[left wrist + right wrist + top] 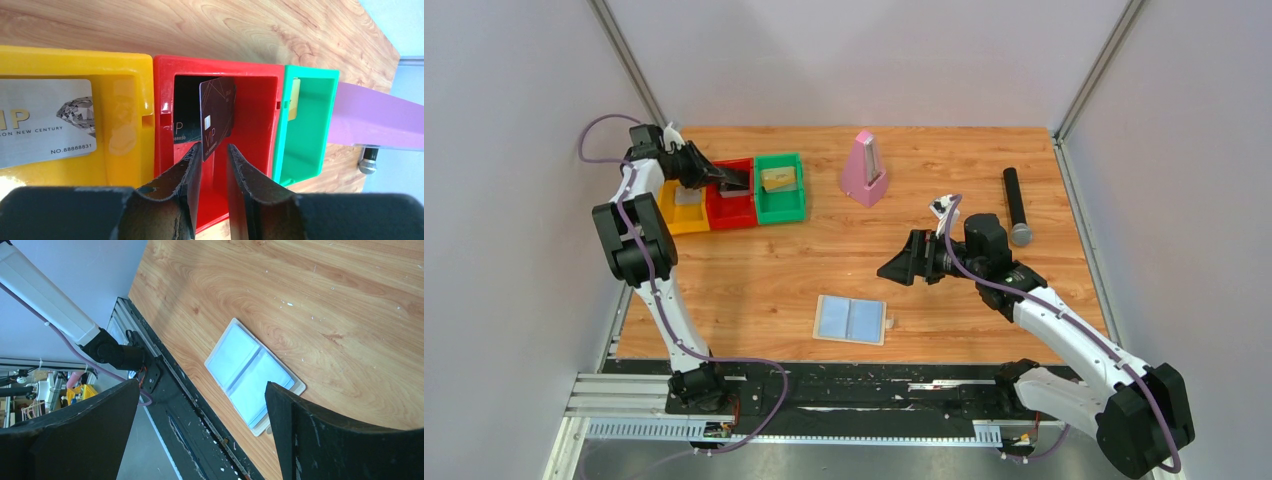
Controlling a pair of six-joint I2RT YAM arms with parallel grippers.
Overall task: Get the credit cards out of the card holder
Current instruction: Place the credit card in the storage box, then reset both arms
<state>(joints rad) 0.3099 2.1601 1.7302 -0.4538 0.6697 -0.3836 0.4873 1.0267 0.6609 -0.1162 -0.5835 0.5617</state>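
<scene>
L tool (214, 149), dark card (218, 110) maybe touching it

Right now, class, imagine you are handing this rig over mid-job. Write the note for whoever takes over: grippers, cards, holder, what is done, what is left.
Left gripper: jaws slightly apart over the red bin, nothing pinched. The dark card stands in that bin at its tips.
Right gripper: wide open, empty, above the table near the card holder.
Other cards: silver card in the yellow bin, gold card in the green bin.
Done: the holder lies open and no card shows in either blue panel.
Left: probably only lifting the left arm clear. Check the pockets for a hidden card.
</scene>
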